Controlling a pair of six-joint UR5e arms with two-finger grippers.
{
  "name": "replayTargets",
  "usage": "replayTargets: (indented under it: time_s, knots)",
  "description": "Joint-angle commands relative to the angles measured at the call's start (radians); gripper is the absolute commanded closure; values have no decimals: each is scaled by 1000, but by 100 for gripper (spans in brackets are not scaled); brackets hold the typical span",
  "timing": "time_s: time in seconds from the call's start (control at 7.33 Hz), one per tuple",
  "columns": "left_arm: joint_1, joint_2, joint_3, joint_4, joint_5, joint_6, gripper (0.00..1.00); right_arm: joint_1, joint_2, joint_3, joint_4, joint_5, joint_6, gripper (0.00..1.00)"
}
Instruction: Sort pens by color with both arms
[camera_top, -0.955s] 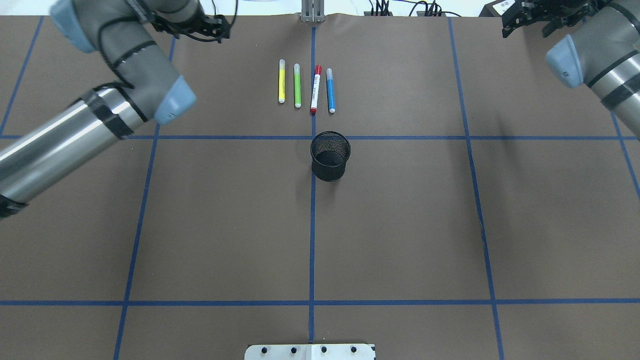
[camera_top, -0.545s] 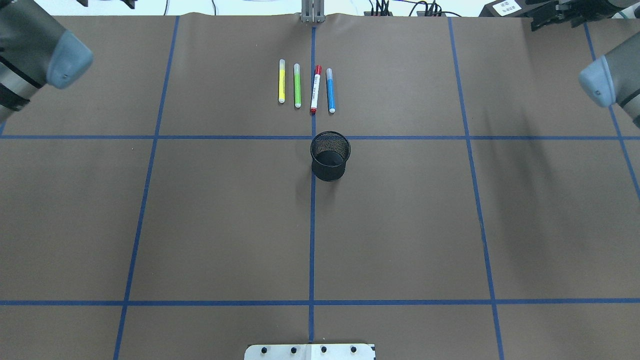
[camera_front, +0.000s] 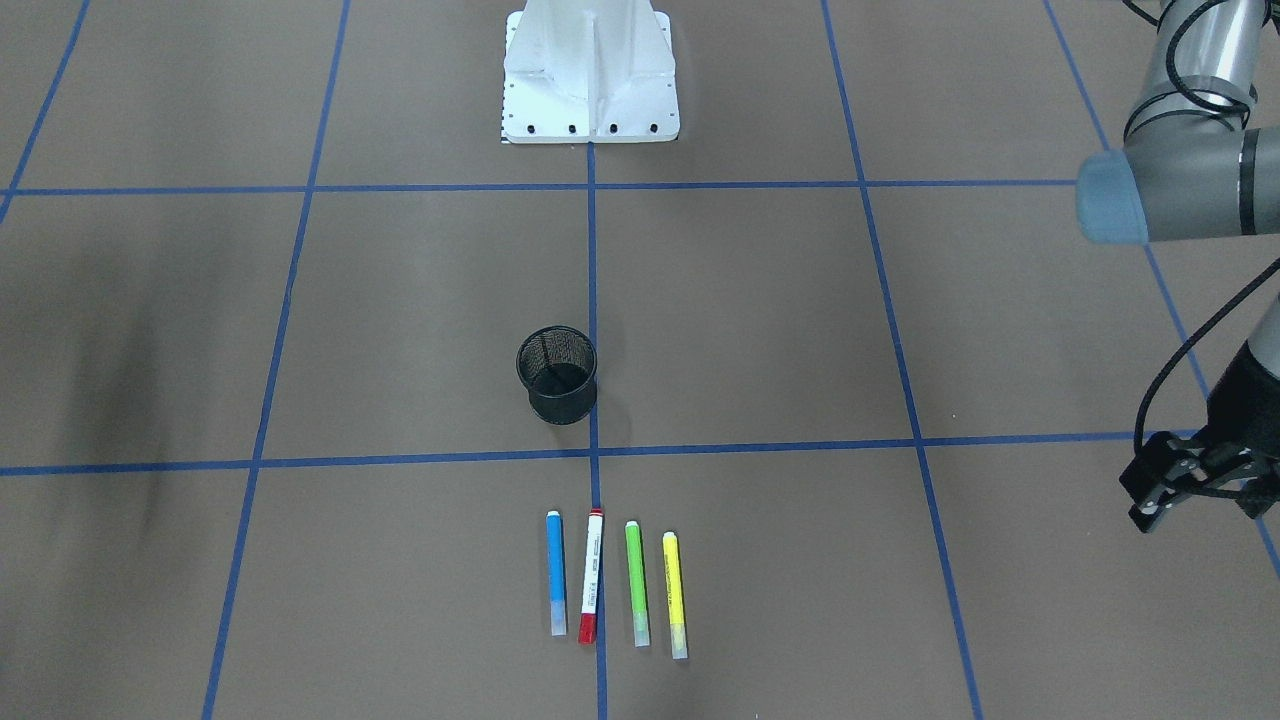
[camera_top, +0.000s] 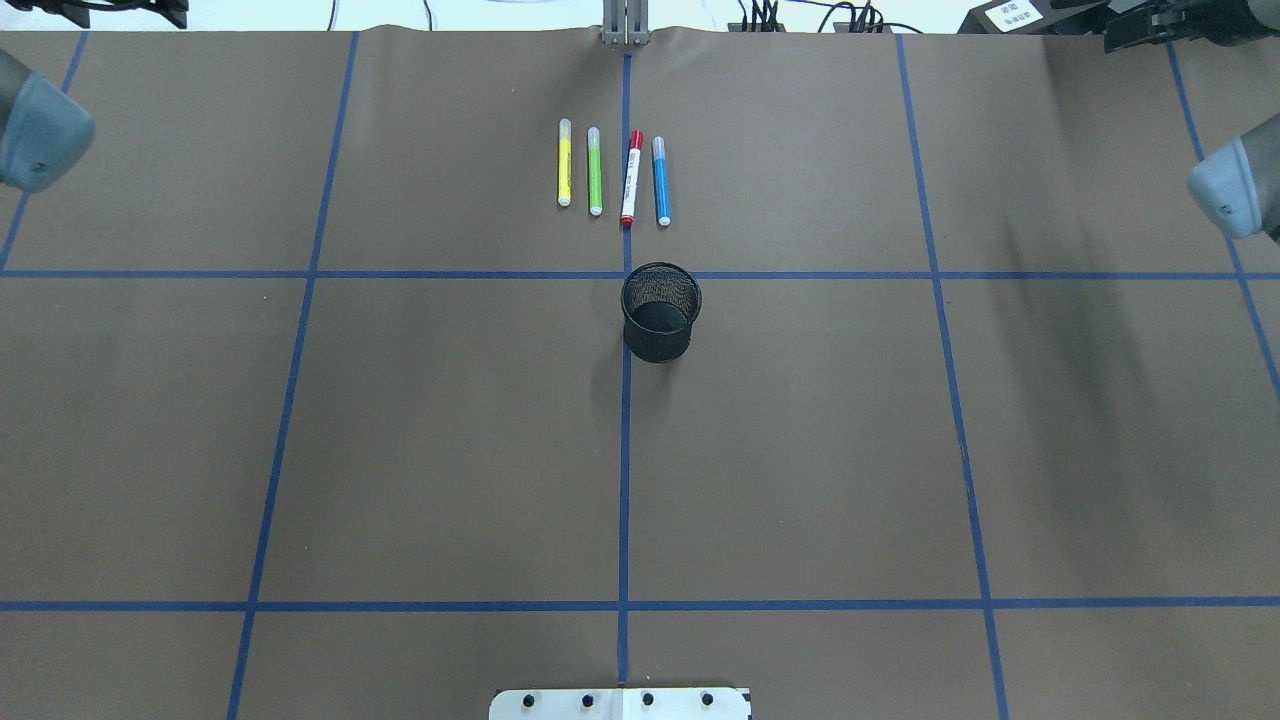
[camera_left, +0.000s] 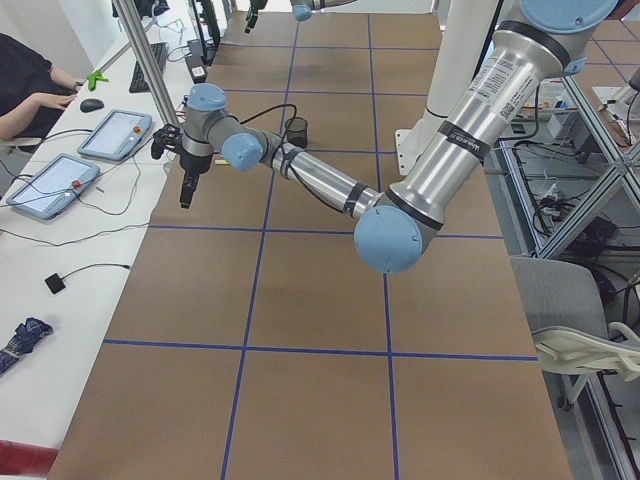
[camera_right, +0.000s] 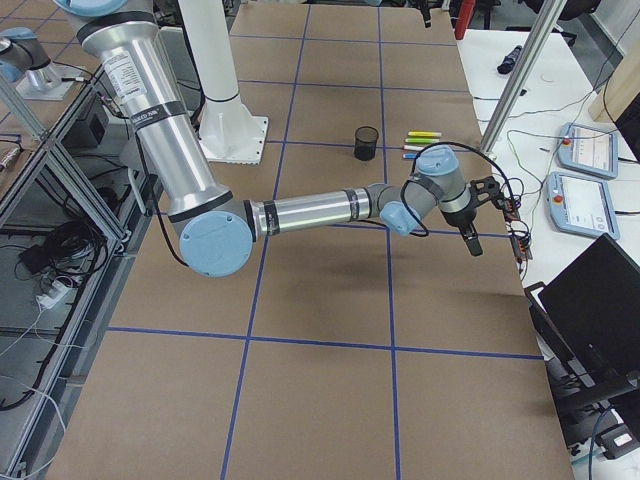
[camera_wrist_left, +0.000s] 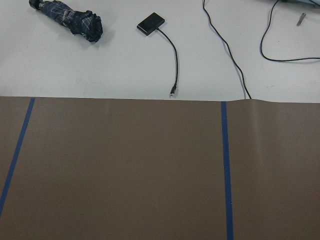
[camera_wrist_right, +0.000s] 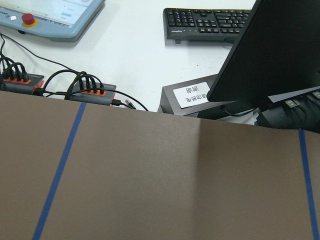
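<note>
Four pens lie side by side past the cup: yellow (camera_top: 564, 162), green (camera_top: 595, 171), white with a red cap (camera_top: 630, 180) and blue (camera_top: 660, 181). The front-facing view shows them as blue (camera_front: 555, 573), white-red (camera_front: 591, 576), green (camera_front: 636, 583) and yellow (camera_front: 675, 595). My left gripper (camera_front: 1138, 500) hangs near the table's far left corner with its fingers apart and nothing between them. My right gripper (camera_top: 1135, 28) sits at the far right corner, cut off by the frame edge in the top view, but open and empty. Both are far from the pens.
A black mesh cup (camera_top: 660, 312) stands upright at the table's centre, just on my side of the pens. The white mounting base (camera_front: 590, 70) is at the near edge. Beyond the far edge are cables, a black box (camera_wrist_right: 192, 97), a keyboard and tablets.
Both arms have swung outward, away from the middle, to the far left and far right corners. The pens and the cup have not moved.
</note>
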Motion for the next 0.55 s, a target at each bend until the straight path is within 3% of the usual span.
replayTargets:
  time_s: [0.0,0.14,0.41]
  knots:
    - [-22,79,-66,14,-77,2,0,88,19,11,-223,181,-123,1]
    - [-75,125,-76,16,-187,48,0,123,41,36,-436,224,-295,1]
    - [-134,213,-105,115,-231,355,0,191,49,87,-793,197,-570,1]
